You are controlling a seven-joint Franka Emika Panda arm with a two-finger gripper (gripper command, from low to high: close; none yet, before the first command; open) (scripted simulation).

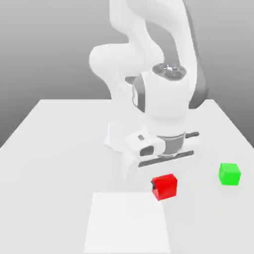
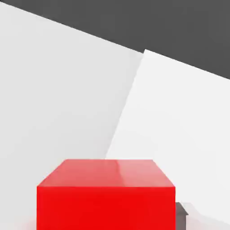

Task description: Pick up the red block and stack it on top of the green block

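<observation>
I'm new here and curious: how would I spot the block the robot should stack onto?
Start at the white arm on the table. Its gripper is shut on a red block. The green block sits alone toward the exterior view's right, same size, different colour.

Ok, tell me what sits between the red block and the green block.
Nothing: in the exterior view, only bare white table shows between the red block and the green block.

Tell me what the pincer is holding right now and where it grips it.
The pincer holds the red block, clamped by its opposite side faces.
</observation>
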